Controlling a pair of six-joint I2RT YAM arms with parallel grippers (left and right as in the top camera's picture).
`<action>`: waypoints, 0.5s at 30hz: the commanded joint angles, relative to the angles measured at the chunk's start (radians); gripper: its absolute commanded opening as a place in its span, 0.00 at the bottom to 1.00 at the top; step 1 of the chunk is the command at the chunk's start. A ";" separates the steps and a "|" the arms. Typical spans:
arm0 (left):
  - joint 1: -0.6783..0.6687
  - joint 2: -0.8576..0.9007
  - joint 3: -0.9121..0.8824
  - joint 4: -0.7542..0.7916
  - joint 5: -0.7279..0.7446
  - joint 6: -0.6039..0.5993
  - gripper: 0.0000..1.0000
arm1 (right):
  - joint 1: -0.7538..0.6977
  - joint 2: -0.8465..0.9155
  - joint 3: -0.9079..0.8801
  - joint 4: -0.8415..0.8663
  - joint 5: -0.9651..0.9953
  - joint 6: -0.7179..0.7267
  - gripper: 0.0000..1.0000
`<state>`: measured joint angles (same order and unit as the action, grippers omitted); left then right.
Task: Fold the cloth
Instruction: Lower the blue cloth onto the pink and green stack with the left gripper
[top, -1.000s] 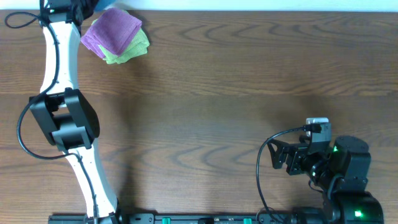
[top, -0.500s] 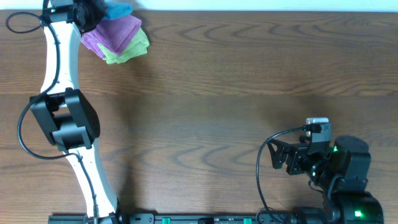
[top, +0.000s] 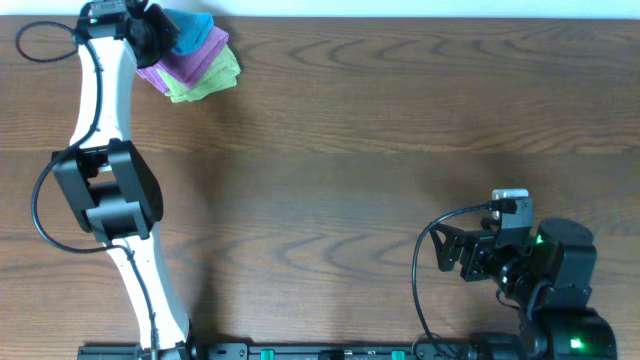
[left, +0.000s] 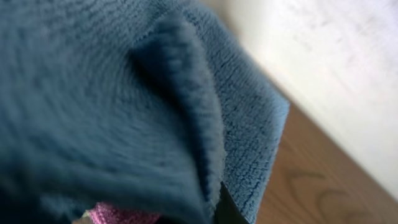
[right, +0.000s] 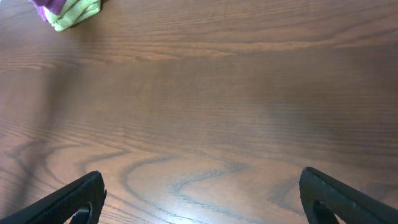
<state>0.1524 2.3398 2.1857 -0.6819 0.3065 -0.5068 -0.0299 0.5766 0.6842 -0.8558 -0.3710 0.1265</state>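
Observation:
The sky-blue cloth (top: 190, 28) hangs bunched from my left gripper (top: 160, 30) at the far left corner of the table, over the folded pile. In the left wrist view the blue cloth (left: 124, 106) fills the left and middle of the frame and hides the fingers; only a dark fingertip shows at the bottom. My left gripper is shut on the cloth. My right gripper (right: 199, 199) is open and empty, over bare wood at the front right, far from the cloth.
A folded purple cloth (top: 190, 62) lies on a folded yellow-green cloth (top: 205, 88) at the far left, just under the blue cloth. The pile shows small in the right wrist view (right: 68, 12). The table's far edge runs behind them. A pale surface lies beyond it.
My left gripper has moved down and toward the front of the table with the blue cloth, which now covers the top of the purple cloth. The right arm has not moved.

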 joint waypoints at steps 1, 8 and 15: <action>-0.009 -0.005 -0.021 0.002 -0.028 0.022 0.06 | -0.010 -0.002 -0.004 -0.002 -0.011 0.015 0.99; -0.009 -0.005 -0.039 0.000 -0.056 0.029 0.06 | -0.010 -0.002 -0.004 -0.002 -0.011 0.015 0.99; -0.009 -0.005 -0.064 -0.019 -0.055 0.042 0.12 | -0.010 -0.002 -0.004 -0.002 -0.011 0.015 0.99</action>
<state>0.1436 2.3398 2.1296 -0.6891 0.2657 -0.4896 -0.0299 0.5766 0.6842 -0.8558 -0.3706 0.1268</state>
